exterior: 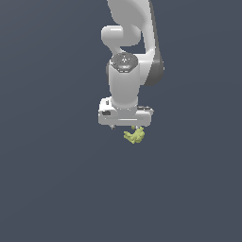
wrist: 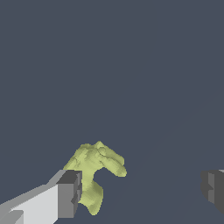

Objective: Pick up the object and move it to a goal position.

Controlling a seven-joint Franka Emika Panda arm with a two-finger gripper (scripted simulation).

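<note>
Wrist view, nearest first: the gripper (wrist: pixel 140 192) is showing two dark finger pads (wrist: pixel 69 194), one at each side of the picture, standing wide apart with a big gap of bare surface between them. The jaws are open and gripping nothing. The object (wrist: pixel 95 168), a lumpy yellow-green curled figure with knobby bits, is sitting right by one pad, touching or nearly touching it; contact cannot be told for sure. It is well apart from the other pad. Part of its lower body is passing behind that near pad's edge.

The dark blue-grey floor (wrist: pixel 131 65) is filling everything behind it, plain and flat.

Exterior view: the white arm (exterior: pixel 125 80) is coming down from the top of the picture, wrist pointing straight downward, hand body level. The gripper (exterior: pixel 126 126) is hanging just above the object (exterior: pixel 134 136), which is lying under the hand, toward the exterior view's right of its centre. Fingers are mostly hidden under the hand here. Whether the object is resting on the floor (exterior: pixel 47 189) or lifted cannot be told.
</note>
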